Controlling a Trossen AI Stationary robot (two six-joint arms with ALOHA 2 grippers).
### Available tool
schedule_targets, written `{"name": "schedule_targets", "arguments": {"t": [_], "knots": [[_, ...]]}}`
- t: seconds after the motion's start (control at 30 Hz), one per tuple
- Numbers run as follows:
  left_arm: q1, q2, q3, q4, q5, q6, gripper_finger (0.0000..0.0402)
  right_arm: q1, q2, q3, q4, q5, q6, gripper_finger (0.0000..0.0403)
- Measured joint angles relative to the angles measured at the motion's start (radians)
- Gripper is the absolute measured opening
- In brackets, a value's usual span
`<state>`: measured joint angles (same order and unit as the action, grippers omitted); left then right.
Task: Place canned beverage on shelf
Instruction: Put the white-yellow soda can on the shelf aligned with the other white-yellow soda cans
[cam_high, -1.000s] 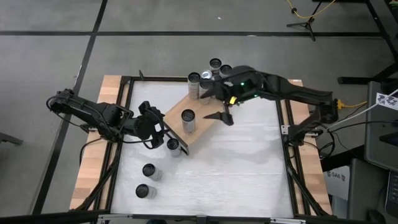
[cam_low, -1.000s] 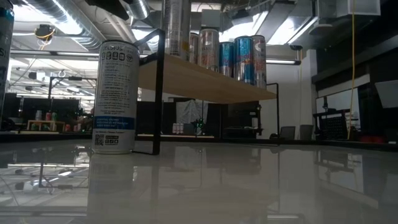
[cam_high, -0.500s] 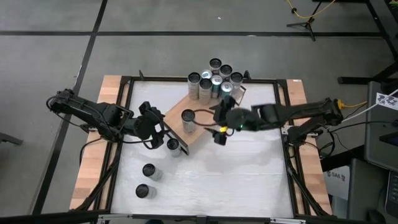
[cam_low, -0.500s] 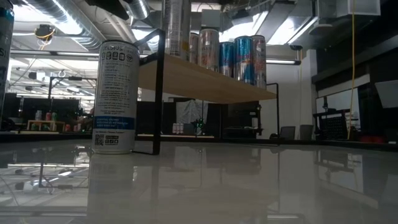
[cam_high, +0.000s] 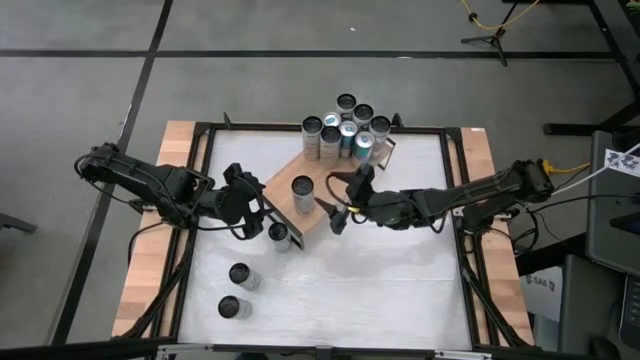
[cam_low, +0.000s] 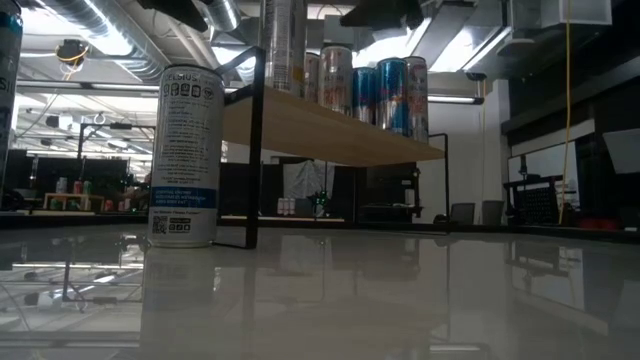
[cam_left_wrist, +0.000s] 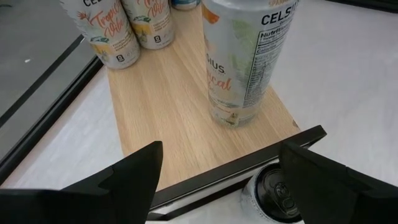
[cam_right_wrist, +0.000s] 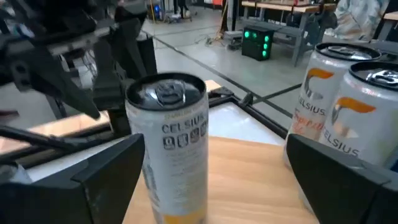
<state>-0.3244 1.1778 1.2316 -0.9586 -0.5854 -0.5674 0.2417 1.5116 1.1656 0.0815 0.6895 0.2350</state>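
Probably a robotics lab: exposed ceiling ducts (cam_low: 95, 22), workbenches (cam_right_wrist: 283, 11), concrete floor (cam_high: 250, 80).

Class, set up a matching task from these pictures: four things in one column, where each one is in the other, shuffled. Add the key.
Things
1. lone can
2. can cluster
3. right gripper
4. left gripper

Places
A. far end of the shelf
B. open, beside the lone can, on the right arm's side
C. near the shelf's near end, standing by itself
D. open, at the shelf's near end, above a can on the table

Pairs: 1-C, 2-A, 3-B, 4-D
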Motion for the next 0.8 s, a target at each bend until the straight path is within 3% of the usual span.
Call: {"name": "schedule_targets", "arguments": {"t": [0.37,0.63,0.8], "knots": [[0.0,0.0,0.0,0.003,0.0,0.0,0.0314,0.0,0.077,-0.02,0.166,-0.054,-0.003,0.0388],[0.0,0.0,0.0,0.003,0.0,0.0,0.0314,-0.009,0.128,-0.02,0.273,0.006,-0.031,0.0388],[0.0,0.0,0.0,0.004,0.0,0.0,0.0314,-0.04,0.159,-0.02,0.32,-0.041,-0.032,0.0388]]}}
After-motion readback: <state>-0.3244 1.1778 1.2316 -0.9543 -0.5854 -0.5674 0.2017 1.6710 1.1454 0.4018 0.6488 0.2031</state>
